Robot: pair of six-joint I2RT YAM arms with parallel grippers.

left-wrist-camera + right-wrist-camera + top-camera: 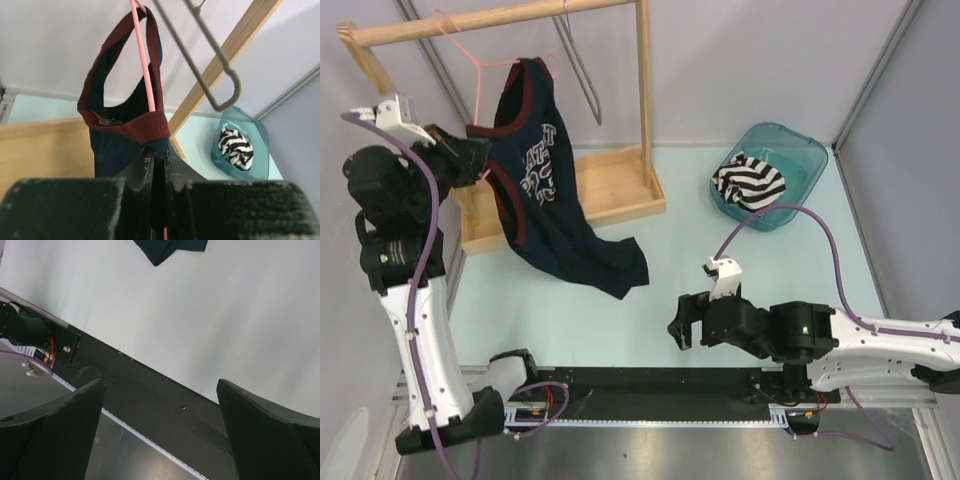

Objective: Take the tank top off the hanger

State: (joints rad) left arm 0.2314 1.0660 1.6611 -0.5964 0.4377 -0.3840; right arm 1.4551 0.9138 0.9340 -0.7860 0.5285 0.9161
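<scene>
Shows the tank top [555, 215] dangling by both straps from the pink hanger [460, 40] on the wooden rack [500, 22], hem spilling onto the table [720, 270]. Has the left gripper [159, 157] clamped together on navy cloth just under the maroon neckline trim at one strap, with the hanger wire passing at the fingers; seemingly to drag that strap off the hanger's arm. Puts the right gripper [685, 322] low near the table's front edge, jaws wide apart and empty, well apart from the garment, probably parked out of the way.
</scene>
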